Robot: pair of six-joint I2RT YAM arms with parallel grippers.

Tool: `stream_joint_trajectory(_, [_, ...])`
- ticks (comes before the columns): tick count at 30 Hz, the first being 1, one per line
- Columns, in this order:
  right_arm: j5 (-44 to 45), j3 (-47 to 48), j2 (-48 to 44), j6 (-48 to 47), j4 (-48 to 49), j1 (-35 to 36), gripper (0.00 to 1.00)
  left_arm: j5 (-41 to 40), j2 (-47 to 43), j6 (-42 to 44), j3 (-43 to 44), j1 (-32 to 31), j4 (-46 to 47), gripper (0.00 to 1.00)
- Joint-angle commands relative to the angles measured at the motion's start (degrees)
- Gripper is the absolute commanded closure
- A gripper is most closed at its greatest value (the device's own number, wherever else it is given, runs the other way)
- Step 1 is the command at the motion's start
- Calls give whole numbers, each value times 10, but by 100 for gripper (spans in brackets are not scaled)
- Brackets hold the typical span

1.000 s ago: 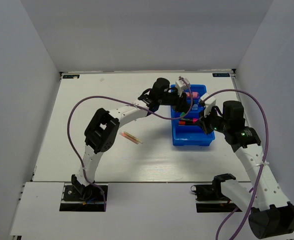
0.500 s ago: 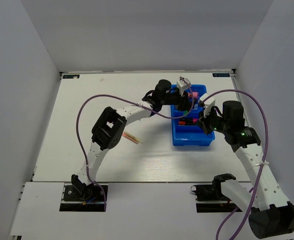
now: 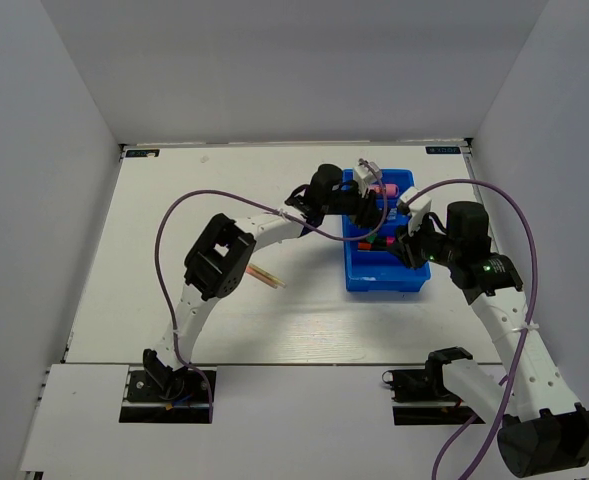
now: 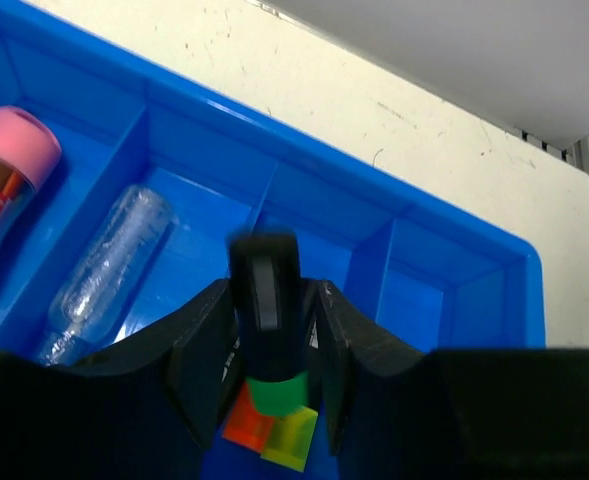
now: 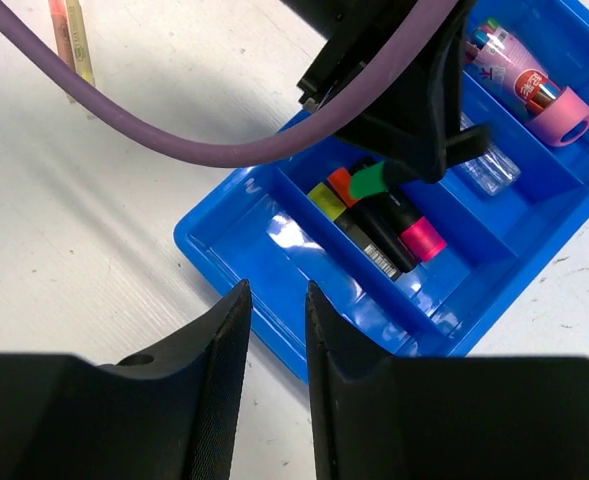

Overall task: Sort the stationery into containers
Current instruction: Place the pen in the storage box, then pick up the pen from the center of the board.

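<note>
Your left gripper (image 4: pixel 269 305) is letting go of the green-capped highlighter (image 5: pixel 369 181), cap down over the blue bin's (image 4: pixel 474 300) middle compartment, just above the other highlighters (image 5: pixel 379 228). Next time, lower it level alongside them before letting go, so it can't bounce out. Your right gripper (image 5: pixel 277 295) hangs slightly open and empty near the bin's edge.

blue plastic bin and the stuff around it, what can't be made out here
Green-capped black highlighter: left wrist view, blurred, so whether the left gripper still touches it is unclear.
Clear plastic pen: right wrist view, mostly under that gripper.
Thin tan sticks: right wrist view, cut by top edge; top view, too small to count.
</note>
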Motion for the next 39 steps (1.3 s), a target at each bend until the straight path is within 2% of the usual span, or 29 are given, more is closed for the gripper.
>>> stream_joint_trajectory(1, [-10,0,-8,-5,0,-6,68,1,-32,-2,-11,-6,7,50])
stream_joint_trajectory(7, [-13,1,-10,-4,0,-10,66,-4,-43,-1,-12,-11,6,39])
stream_joint_trajectory(10, [-28,8,-14,-10,-11,-16,66,-2,-55,-8,-10,-13,16,41])
stream_joint_trajectory(11, [-32,10,-15,-12,-20,-16,75,0,-70,-25,-11,-13,23,43])
stream_joint_trajectory(13, [-61,25,-16,-19,-39,-19,97,1,-85,-38,-23,-11,48,54])
stream_joint_trajectory(14, [-81,36,-15,-25,-50,-20,100,-18,-118,-52,-34,-9,49,75])
stream_joint_trajectory(16, [-114,42,-11,-33,-68,-19,100,-39,-167,-74,-63,-1,43,100])
stream_joint_trajectory(17, [-139,45,-8,-34,-72,-20,100,-95,-210,-102,-119,14,20,100])
stream_joint_trajectory(18, [-139,45,-4,-28,-74,-17,100,-113,-235,-116,-120,20,2,100])
stream_joint_trajectory(19, [-142,43,6,-23,-72,-16,100,-137,-287,-171,-170,29,-25,100])
stream_joint_trajectory(20, [-144,46,19,-19,-72,-16,100,-215,-334,-187,-180,47,-118,100])
stream_joint_trajectory(22, [-182,81,45,-33,-101,-9,83,-264,-393,-223,-198,78,-358,98])
stream_joint_trajectory(23, [-189,98,114,-45,-143,-3,78,-306,-411,-225,-208,101,-407,82])
stream_joint_trajectory(24, [-196,132,141,-48,-179,21,71,-328,-471,-205,-262,123,-495,69])
stream_joint_trajectory(25, [-187,162,191,-43,-192,35,69,-344,-491,-195,-288,142,-512,54])
stream_joint_trajectory(26, [-173,171,231,-35,-177,48,66,-347,-514,-169,-315,153,-522,20])
stream_joint_trajectory(27, [-131,177,245,-11,-160,83,59,-347,-585,-162,-366,187,-548,11])
stream_joint_trajectory(29, [-64,182,307,15,-105,156,54,-345,-652,-142,-462,211,-557,0])
stream_joint_trajectory(30, [-24,200,345,36,-96,175,54,-342,-692,-128,-482,221,-560,0])
stream_joint_trajectory(31, [-9,233,368,51,-97,224,46,-344,-708,-119,-498,254,-569,0])
stream_joint_trajectory(32, [39,250,391,58,-103,241,44,-342,-745,-113,-546,264,-569,0])
stream_joint_trajectory(33, [57,291,458,70,-113,255,44,-345,-779,-108,-559,285,-571,0])
stream_joint_trajectory(34, [68,328,481,75,-117,269,40,-361,-809,-108,-571,296,-573,0])
stream_joint_trajectory(35, [115,357,497,78,-117,313,40,-391,-826,-106,-601,296,-570,0])
stream_joint_trajectory(36, [130,372,549,81,-113,325,40,-403,-840,-111,-610,297,-570,0])
stream_joint_trajectory(37, [139,416,562,84,-109,346,40,-423,-885,-115,-623,299,-569,0])
stream_joint_trajectory(39, [163,447,613,102,-100,381,47,-460,-909,-122,-635,308,-573,0])
